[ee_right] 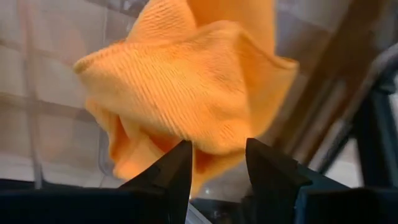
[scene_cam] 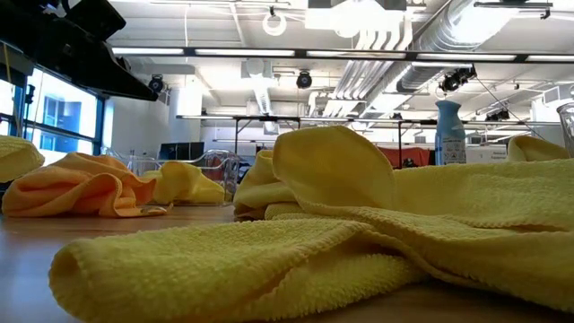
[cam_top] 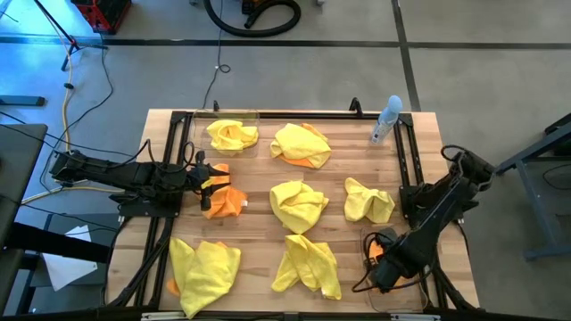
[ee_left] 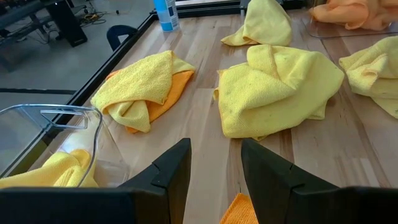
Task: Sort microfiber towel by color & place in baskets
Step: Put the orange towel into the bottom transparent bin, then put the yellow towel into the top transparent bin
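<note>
Right gripper (ee_right: 214, 163): fingers apart, over near-right bin (cam_top: 370, 239), orange towel (ee_right: 186, 93) just ahead. Left gripper (ee_left: 214, 163): fingers apart, over orange towel (cam_top: 223, 200) left of centre yellow towel (cam_top: 297, 203).

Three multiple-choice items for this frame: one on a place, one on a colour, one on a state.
1. Where is the spray bottle?
A. inside a basket
B. near the table edge, on the right arm's side
C. lying on a yellow cloth mid-table

2. What colour is the cloth just ahead of the right gripper?
A. yellow
B. blue
C. orange

3. How does the left gripper stand?
A. open, holding nothing
B. shut on a yellow cloth
C. shut on the bottle

Key: B, the high view shows it by the edge rail; C, orange fabric fills the right wrist view; A, bare wood shows between its parted fingers.
</note>
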`<state>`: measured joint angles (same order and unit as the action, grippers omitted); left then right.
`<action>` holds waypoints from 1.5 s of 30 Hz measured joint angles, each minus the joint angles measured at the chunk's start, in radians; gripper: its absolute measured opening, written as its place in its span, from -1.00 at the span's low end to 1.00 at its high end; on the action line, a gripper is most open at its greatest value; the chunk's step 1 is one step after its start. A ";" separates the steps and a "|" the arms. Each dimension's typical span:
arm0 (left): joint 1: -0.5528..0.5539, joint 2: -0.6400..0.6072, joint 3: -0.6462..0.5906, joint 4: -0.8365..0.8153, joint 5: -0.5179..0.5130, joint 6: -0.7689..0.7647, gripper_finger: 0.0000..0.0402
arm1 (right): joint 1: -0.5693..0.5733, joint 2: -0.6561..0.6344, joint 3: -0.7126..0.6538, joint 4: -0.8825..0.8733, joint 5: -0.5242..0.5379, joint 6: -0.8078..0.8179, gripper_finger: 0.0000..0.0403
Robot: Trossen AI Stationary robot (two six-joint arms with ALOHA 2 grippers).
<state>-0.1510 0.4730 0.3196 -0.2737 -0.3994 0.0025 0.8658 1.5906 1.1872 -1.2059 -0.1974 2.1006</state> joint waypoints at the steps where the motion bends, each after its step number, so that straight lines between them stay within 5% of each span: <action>1: 0.000 0.000 0.000 0.000 0.000 0.000 -0.36 | 0.003 0.000 0.025 -0.032 0.015 0.000 -0.27; 5: 0.000 0.000 0.000 0.000 0.000 -0.001 -0.36 | 0.018 -0.001 0.103 -0.120 0.221 0.009 -0.27; 11: 0.000 0.000 0.000 0.001 0.000 0.000 -0.36 | -0.024 -0.001 0.084 -0.073 0.770 -0.069 -0.27; 16: 0.000 0.000 0.000 0.001 0.000 -0.014 -0.36 | -0.148 -0.001 0.021 0.044 0.910 -0.319 -0.27; 24: 0.000 0.004 0.000 0.019 0.000 -0.033 -0.36 | -0.370 -0.019 -0.085 0.273 0.888 -0.794 -0.31; 33: 0.000 0.088 0.000 0.171 -0.011 -0.007 -0.36 | -0.532 -0.200 -0.310 0.627 0.876 -1.232 -0.34; 39: 0.000 0.196 0.000 0.301 -0.016 0.026 -0.36 | -0.559 -0.320 -0.468 0.808 0.877 -1.383 -0.34; 45: 0.000 0.337 0.058 0.352 -0.016 0.036 -0.36 | -0.540 -0.422 -0.592 0.832 0.871 -1.336 -0.34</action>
<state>-0.1513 0.8097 0.3777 0.0788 -0.4156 0.0384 0.3259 1.1683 0.5948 -0.3737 0.6734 0.7641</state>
